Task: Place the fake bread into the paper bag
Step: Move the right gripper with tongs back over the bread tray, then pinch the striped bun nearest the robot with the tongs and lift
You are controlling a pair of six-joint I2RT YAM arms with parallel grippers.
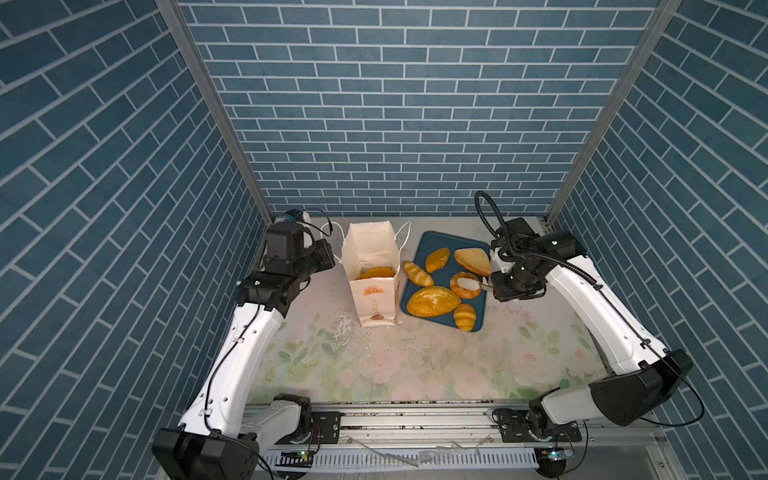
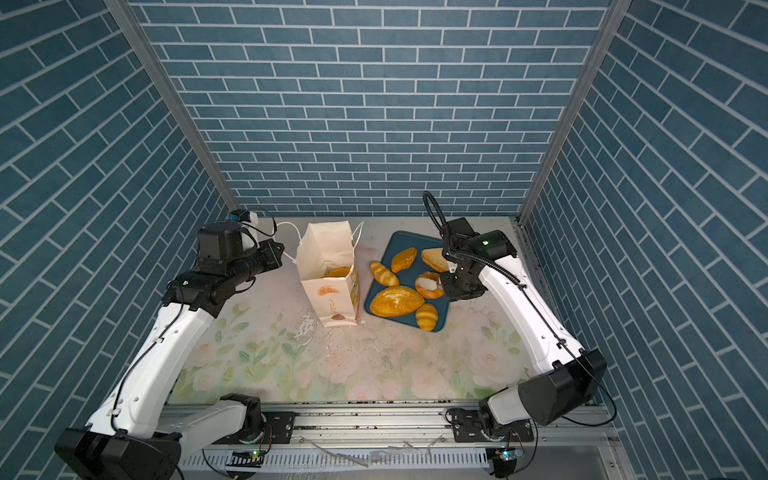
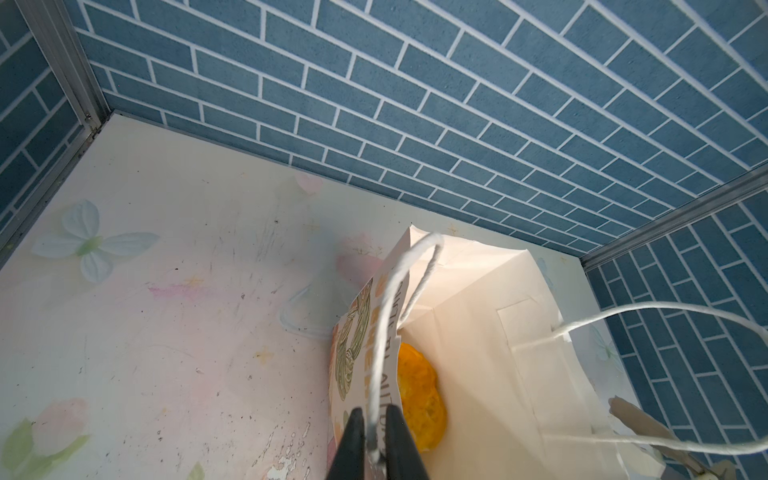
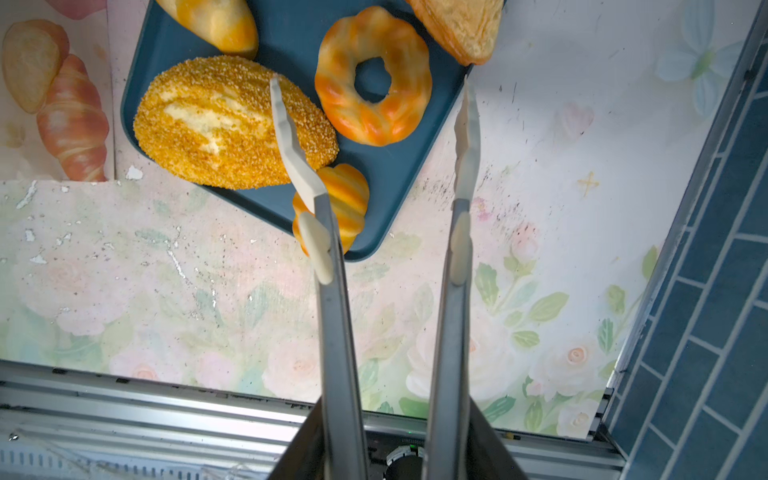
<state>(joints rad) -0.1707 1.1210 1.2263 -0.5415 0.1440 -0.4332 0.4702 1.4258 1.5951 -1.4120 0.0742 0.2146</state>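
– Cream-white paper bag [image 1: 372, 299], upright, mouth open, at eleven o'clock on the floral tabletop [image 1: 415, 365], taking twelve as the back wall. Anything in it?
– One golden pastry [image 3: 419, 399] on the bottom. Six more pieces outside, on or at the dark blue tray [image 1: 430, 242], which sits at one o'clock, just beside the bag.
– Layout on the tray?
– Plain oval bun [image 1: 437, 259] at eleven, tan triangle [image 1: 473, 261] at one, twisted ring [image 1: 465, 284] at three, large crumb-coated loaf [image 1: 431, 301] at seven, striped roll [image 1: 464, 316] at five by the corner. A second striped roll [image 1: 417, 273] lies across the nine o'clock rim, between tray and bag.
– Left gripper [image 3: 376, 449]?
– At the bag's nine o'clock rim. Black jaws close together, white cord handle [image 3: 430, 238] running between them. Pinching it or just clear of it: cannot tell.
– Right gripper [image 4: 397, 453]?
– Clamped on metal tongs [image 4: 332, 299] with pale tips, at the tray's three o'clock edge. Tong tips spread wide; from the wrist camera the ring shows in the gap between them.
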